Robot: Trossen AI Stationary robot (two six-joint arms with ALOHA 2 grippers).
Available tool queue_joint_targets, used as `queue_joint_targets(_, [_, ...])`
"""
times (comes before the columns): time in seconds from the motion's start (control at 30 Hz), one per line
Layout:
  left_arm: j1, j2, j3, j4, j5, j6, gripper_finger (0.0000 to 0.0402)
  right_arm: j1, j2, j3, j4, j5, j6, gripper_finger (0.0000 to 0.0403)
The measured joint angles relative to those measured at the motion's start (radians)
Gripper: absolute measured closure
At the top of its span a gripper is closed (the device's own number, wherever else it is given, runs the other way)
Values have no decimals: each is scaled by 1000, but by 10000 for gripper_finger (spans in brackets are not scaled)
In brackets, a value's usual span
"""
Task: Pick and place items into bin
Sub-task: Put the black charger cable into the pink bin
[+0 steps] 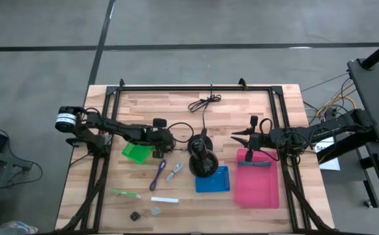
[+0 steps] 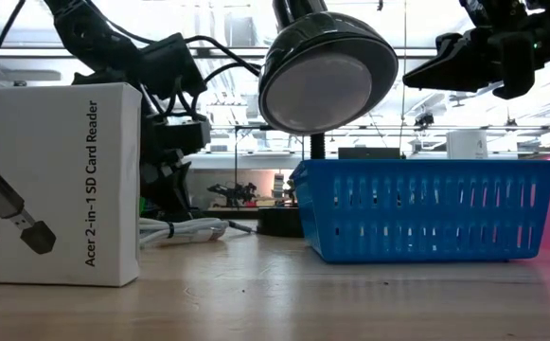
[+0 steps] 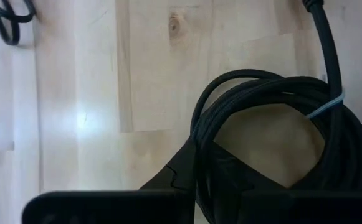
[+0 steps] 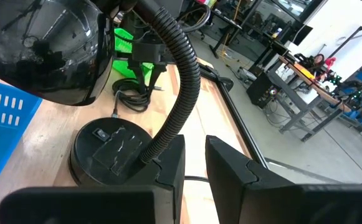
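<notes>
Wooden table (image 1: 241, 104) under me; my left gripper (image 3: 196, 177) pinches the black cable coil (image 3: 274, 124) right at my fingertips. It feels soft and floppy, so I grip the bundled loops

The black cable coil (image 3: 280, 137) runs off the left wrist view's edge. In the low view, the white card-reader box (image 2: 55, 185) hides the tabletop behind it. Two tiny cubes (image 1: 145, 213) near that box stay unidentifiable from above.
</notes>
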Motion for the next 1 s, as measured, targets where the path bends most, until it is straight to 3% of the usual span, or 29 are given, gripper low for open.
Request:
queue_joint_targets(0.63, [0, -7, 74, -78, -13, 6, 389, 0, 0, 0, 0, 0, 0, 350])
queue_joint_targets(1.0, [-1, -120, 81, -141, -34, 16, 389, 0, 0, -4, 0, 0, 0, 350])
